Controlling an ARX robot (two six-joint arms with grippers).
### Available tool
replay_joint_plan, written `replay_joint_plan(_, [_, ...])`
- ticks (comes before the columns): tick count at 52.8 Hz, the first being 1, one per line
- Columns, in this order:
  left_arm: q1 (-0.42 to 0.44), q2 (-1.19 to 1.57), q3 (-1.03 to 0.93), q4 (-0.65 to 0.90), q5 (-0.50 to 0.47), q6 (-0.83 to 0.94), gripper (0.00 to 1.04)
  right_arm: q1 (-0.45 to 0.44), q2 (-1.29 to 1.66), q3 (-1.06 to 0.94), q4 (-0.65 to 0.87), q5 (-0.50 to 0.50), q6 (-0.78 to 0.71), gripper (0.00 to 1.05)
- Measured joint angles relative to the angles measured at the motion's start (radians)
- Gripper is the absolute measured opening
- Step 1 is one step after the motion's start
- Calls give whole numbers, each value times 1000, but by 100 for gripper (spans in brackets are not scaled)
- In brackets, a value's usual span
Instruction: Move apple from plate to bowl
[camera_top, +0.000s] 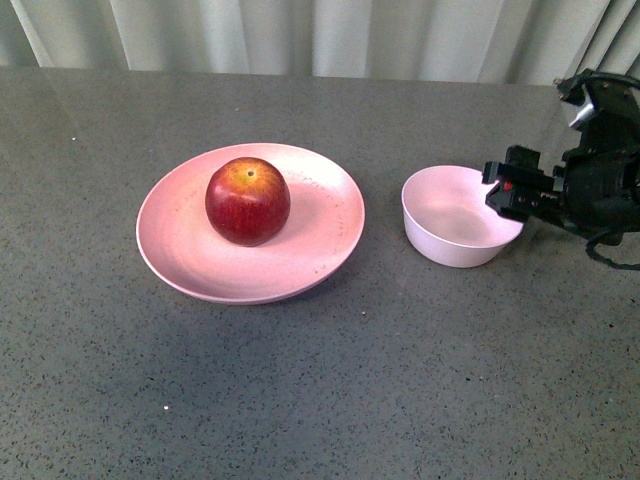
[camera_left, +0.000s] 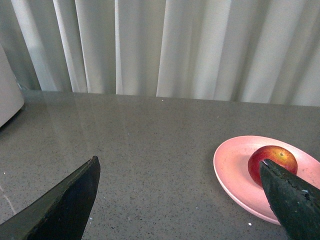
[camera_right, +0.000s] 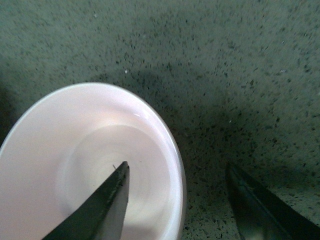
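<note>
A dark-red apple (camera_top: 248, 200) with a yellow patch at its stem sits on the wide pink plate (camera_top: 310, 235) left of centre. To its right stands the small pale bowl (camera_top: 455, 215), with nothing in it. My right gripper (camera_top: 505, 188) hovers open at the bowl's right rim; in the right wrist view one finger is over the bowl (camera_right: 75, 165) and the other over the table, the gripper (camera_right: 177, 172) straddling the rim. The left gripper (camera_left: 180, 167) is open and away from the plate (camera_left: 235, 170); one finger partly covers the apple (camera_left: 272, 157).
A grey speckled table (camera_top: 330, 400) carries everything, with pale curtains (camera_top: 320, 35) along its far edge. A white object (camera_left: 7, 95) shows at the edge of the left wrist view.
</note>
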Motion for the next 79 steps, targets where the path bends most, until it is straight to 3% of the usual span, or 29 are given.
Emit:
replay_joint_plan(12, [0,0,0,0,0,0,96,-66,-251,-145,119,-48,-39,97])
replay_joint_plan(26, [0,0,0,0,0,0,96,-209,-639,-375,135,-146,-63,96])
replay_joint_plan(30, [0,0,0,0,0,0,96,-200,-636,-444,349,-27,-146,84])
replay_joint_plan(36, [0,0,0,0,0,0,96,-174,-663,-555,526,34,-224,65])
replay_joint_plan(42, [0,0,0,0,0,0,96,-139,-745,-630,534,58,-249,46])
replay_joint_plan(52, [0,0,0,0,0,0,96,-136,-898,-748,494,64,-266,4])
replay_joint_plan(66, [0,0,0,0,0,0,96,-136,-1026,-850,478,64,-271,2])
replay_joint_plan(79, [0,0,0,0,0,0,96,-136,-1194,-892,340,65,-271,2])
